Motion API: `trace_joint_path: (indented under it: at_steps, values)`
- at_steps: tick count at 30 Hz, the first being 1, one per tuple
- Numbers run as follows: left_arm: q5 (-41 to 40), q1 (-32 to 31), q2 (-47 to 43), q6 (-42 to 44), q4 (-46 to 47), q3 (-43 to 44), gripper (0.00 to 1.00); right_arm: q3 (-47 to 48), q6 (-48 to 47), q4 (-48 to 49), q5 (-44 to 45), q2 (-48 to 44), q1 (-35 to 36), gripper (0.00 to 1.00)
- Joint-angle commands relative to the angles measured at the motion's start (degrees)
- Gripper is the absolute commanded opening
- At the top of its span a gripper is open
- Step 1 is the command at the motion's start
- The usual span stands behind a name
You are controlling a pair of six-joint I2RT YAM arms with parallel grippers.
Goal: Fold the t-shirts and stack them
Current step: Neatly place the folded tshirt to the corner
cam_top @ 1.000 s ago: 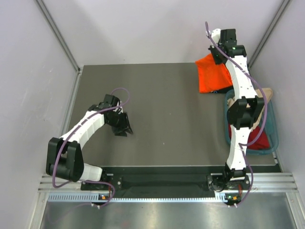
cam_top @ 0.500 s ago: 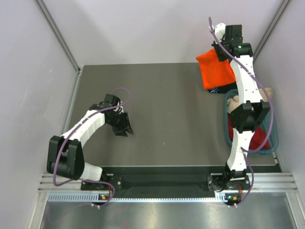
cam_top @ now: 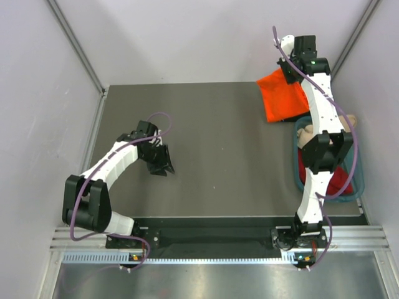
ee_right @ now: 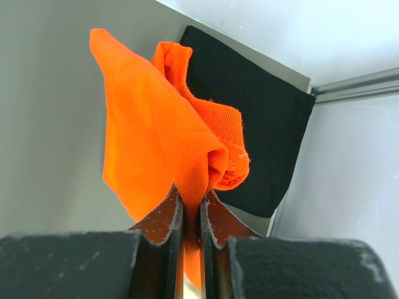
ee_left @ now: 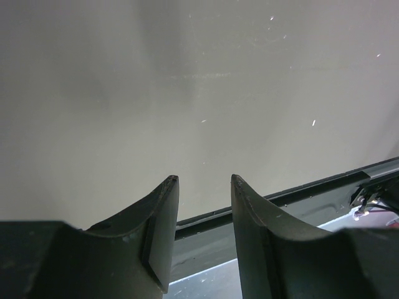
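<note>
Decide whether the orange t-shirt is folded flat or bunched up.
Bunched up: the orange t-shirt hangs crumpled, pinched in the shut right tool.

T-shirt (cam_top: pixel 282 94) above far-right table (cam_top: pixel 218 143) corner, tub (cam_top: pixel 295 168) at right edge

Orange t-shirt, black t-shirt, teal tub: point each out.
orange t-shirt (ee_right: pixel 156 124), right wrist view, on the bunched hanging fold.
black t-shirt (ee_right: pixel 262 118), right wrist view, middle of the flat cloth.
teal tub (cam_top: pixel 295 177), top external view, left rim.
</note>
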Motion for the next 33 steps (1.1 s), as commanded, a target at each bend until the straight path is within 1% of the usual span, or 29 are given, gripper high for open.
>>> trace_joint_path:
  at_steps: [1,13,14,17,26,30,33]
  values:
    - [0.8,-0.1,0.8,1.2,-0.3,2.4,0.44,3.0,-0.7,3.4,0.8,-0.9,-1.7,0.00]
    - [1.1,-0.1,2.7,0.2,0.1,3.4,0.44,4.6,0.0,4.9,-1.3,3.1,-3.6,0.00]
    - [1.0,0.0,2.9,0.0,0.1,3.3,0.45,4.8,0.2,5.1,-1.4,3.5,-5.6,0.00]
    - [1.2,-0.1,3.3,-0.4,0.6,3.3,0.45,5.8,0.6,5.8,-1.6,5.0,-6.3,0.00]
    - [1.7,0.0,5.1,-1.4,1.5,3.7,0.45,5.4,4.0,12.0,-0.4,7.6,-8.3,0.00]
    - [1.7,-0.1,5.9,-1.7,1.6,4.2,0.45,3.0,6.2,15.9,-0.4,8.0,-9.3,0.00]
    - [1.8,-0.1,6.6,-1.9,1.8,4.8,0.45,3.6,7.0,17.7,-0.7,9.3,-9.9,0.00]
